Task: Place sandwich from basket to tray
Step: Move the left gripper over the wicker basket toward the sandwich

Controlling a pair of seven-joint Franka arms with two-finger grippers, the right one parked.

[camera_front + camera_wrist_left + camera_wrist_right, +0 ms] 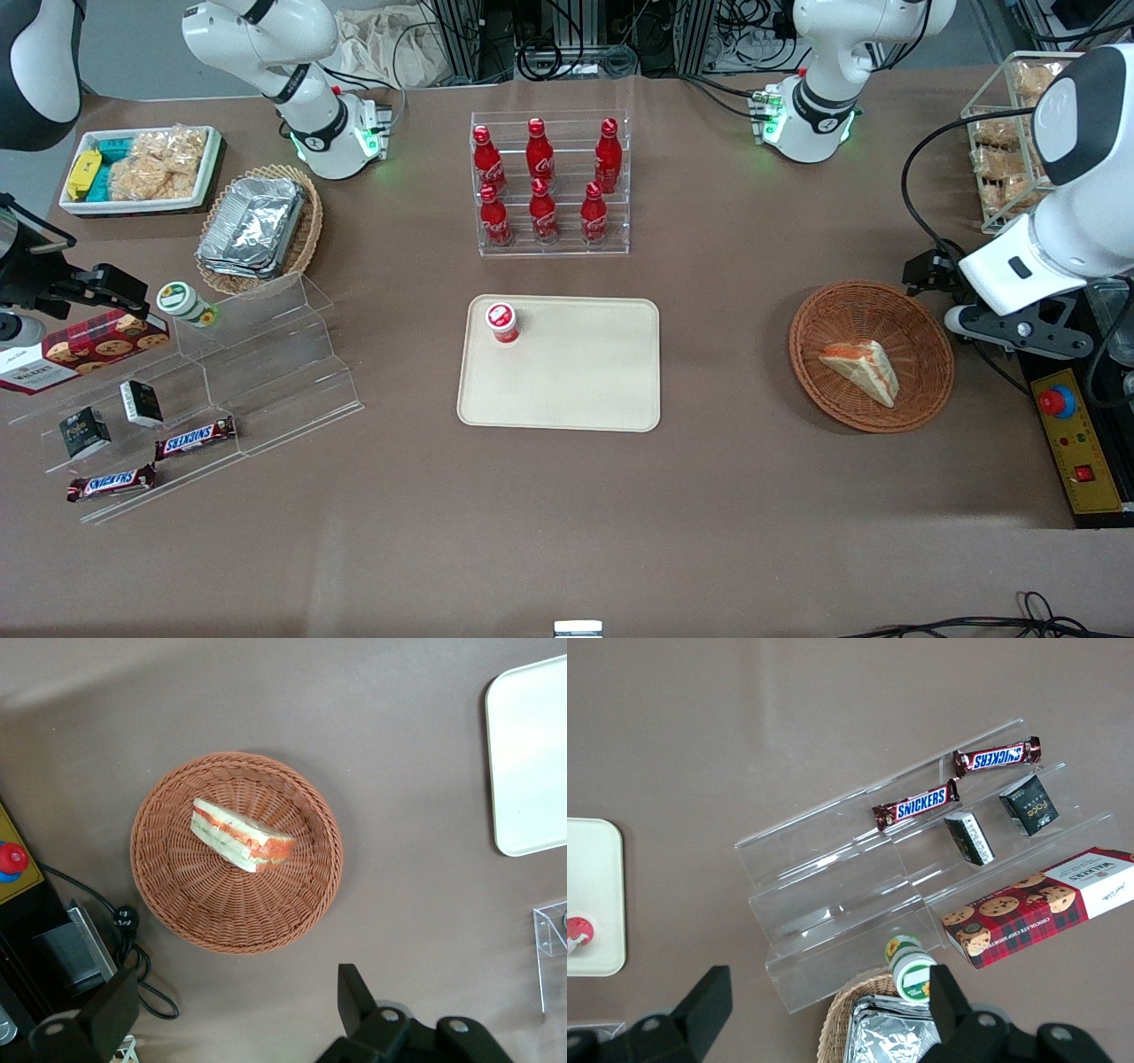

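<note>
One sandwich [861,369] lies in the basket [921,392] near the table's working-arm end; the gripper [235,1010] hovers above, fingers spread wide, holding nothing.

My black claw [230,1028] hangs, fingers apart, over the brown desk [726,496] just beside the reddish-brown woven basket [177,904]. The sandwich [241,835] shows white bread with orange-red and green layers. The tray [576,390] is plain beige.
</note>
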